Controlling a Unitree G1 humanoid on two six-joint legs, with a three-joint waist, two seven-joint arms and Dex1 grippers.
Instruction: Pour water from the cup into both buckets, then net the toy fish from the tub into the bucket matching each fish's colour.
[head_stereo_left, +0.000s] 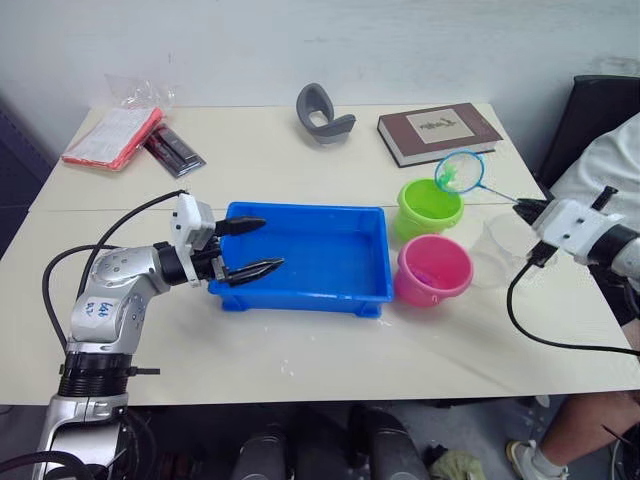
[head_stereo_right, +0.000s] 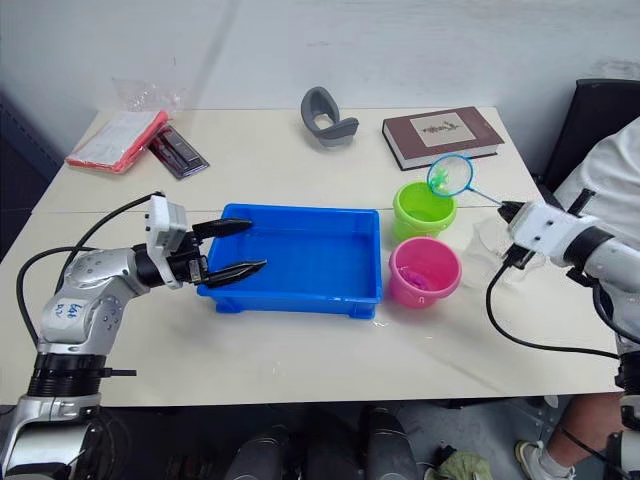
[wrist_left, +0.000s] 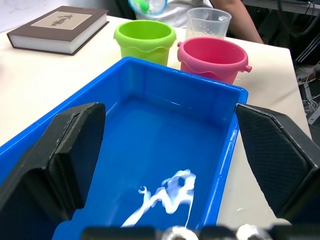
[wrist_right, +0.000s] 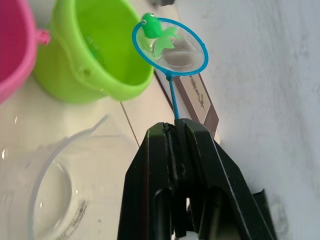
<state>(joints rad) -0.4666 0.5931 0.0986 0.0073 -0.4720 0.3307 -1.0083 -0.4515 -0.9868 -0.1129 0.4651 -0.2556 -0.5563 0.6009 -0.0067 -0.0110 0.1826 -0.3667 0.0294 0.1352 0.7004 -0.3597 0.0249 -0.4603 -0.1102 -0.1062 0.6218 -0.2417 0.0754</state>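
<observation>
I see the table (head_stereo_left: 300, 340) first, cream-coloured, with the blue tub (head_stereo_left: 310, 255) in the middle of it, holding a little water and no fish that I can make out. My left gripper (head_stereo_left: 247, 246) hangs at the tub's left end with its jaws spread wide, one finger over the rim and the other just outside the near wall, holding nothing. A dark book (head_stereo_left: 438, 132) lies at the far right of the table and a red-edged packet (head_stereo_left: 112, 137) at the far left. To the right of the tub stand the two buckets, touching or nearly so: the green bucket (head_stereo_left: 428, 209) farther from me, the pink bucket (head_stereo_left: 432, 272) nearer. The clear cup (head_stereo_left: 497, 247) stands upright just right of the pink one. My right gripper (wrist_right: 176, 131) is clamped shut on the thin stick of the net (wrist_right: 170, 47), whose blue hoop hovers over the green bucket's far rim. In the net sits one green fish (wrist_right: 155, 32).
</observation>
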